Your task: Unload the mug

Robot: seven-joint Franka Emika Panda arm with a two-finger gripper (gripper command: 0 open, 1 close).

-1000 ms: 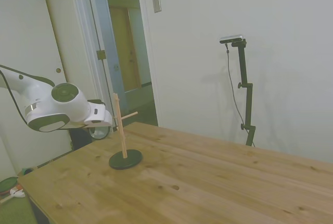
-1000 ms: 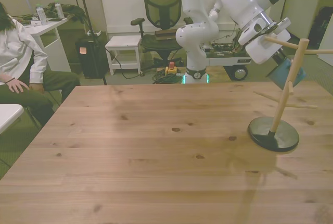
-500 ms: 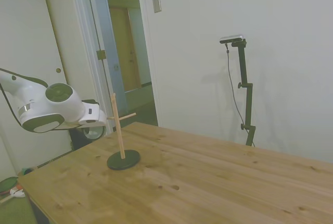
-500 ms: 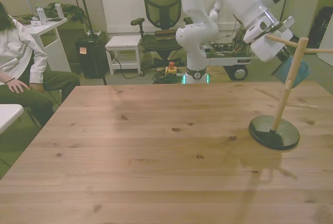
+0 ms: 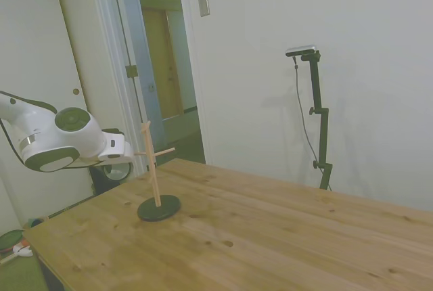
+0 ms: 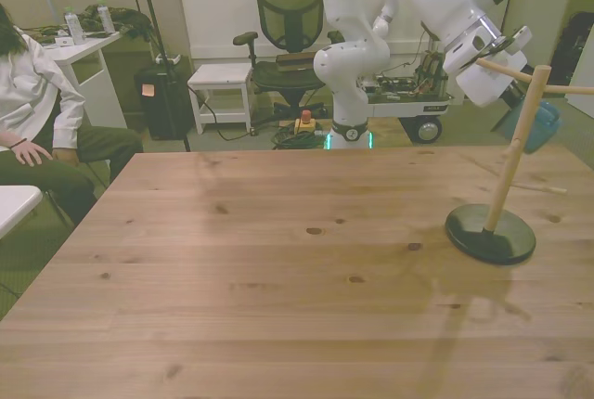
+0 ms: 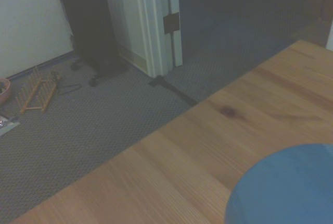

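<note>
I saw the blue mug (image 6: 541, 126) in the air beside the wooden peg rack (image 6: 509, 169), at the front view's right, above the table (image 6: 278, 269). It sat at the end effector (image 6: 520, 102); I could not tell how far that was open.

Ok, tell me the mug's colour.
Blue-teal. The mug shows best in the front view, behind the peg rack.
</note>
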